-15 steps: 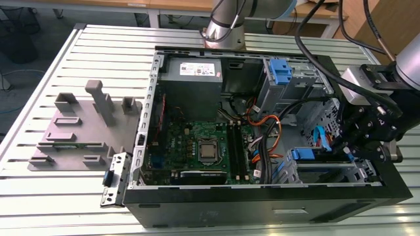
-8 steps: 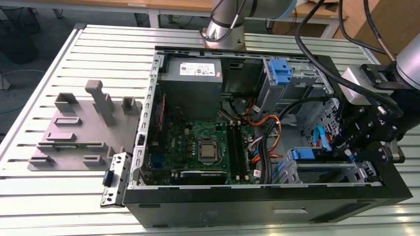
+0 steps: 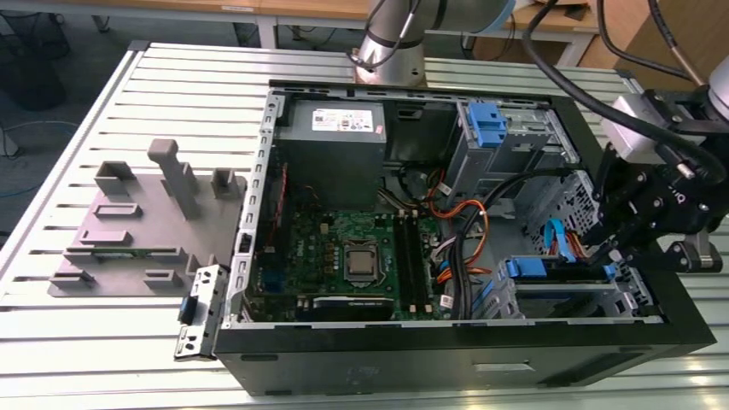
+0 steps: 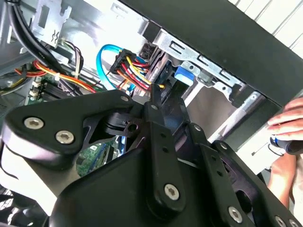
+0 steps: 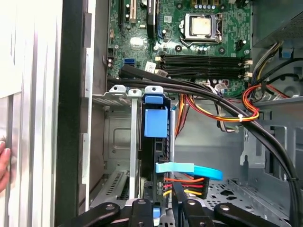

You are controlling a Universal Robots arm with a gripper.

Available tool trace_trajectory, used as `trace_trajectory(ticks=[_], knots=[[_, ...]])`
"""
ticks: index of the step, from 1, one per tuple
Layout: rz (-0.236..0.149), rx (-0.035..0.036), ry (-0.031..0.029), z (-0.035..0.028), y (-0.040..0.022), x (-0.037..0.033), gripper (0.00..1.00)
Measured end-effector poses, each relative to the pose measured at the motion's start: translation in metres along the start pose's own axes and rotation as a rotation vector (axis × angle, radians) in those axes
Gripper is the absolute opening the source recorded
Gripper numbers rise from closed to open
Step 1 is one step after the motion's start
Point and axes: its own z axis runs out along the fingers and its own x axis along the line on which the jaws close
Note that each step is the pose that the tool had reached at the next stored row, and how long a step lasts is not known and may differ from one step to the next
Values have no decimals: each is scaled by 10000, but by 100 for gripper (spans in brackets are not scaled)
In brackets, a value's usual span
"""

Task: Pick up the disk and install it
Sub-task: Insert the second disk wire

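Observation:
The disk (image 5: 160, 147) stands on edge in the drive cage (image 3: 569, 295) at the near corner of the open computer case, on the exterior view's right. Its blue rail tab (image 5: 155, 122) points toward the motherboard. In the exterior view the disk (image 3: 556, 278) shows as a dark slab behind a blue tab. My gripper (image 3: 606, 254) reaches down into that cage from the case's side. In the first wrist view the gripper (image 5: 162, 207) has one black finger on each flat side of the disk, close against it. The second wrist view shows the gripper (image 4: 156, 101) at the disk's cabled end.
A blue data cable (image 5: 189, 169) and red-yellow power wires (image 5: 182, 185) run at the disk's end. A thick black cable bundle (image 5: 222, 106) crosses above the cage. A person's hand (image 4: 289, 124) rests outside the case wall. A grey power-supply box (image 3: 334, 128) and a second blue bracket (image 3: 486, 126) sit at the far side.

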Motion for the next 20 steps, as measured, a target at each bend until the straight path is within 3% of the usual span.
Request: trace_trajectory(ticks=[3, 8, 20], knots=[[0, -1, 18, -53, 2, -2, 30], [3, 0, 108, -59, 2, -24, 30], [3, -1, 116, -62, 2, -33, 30]])
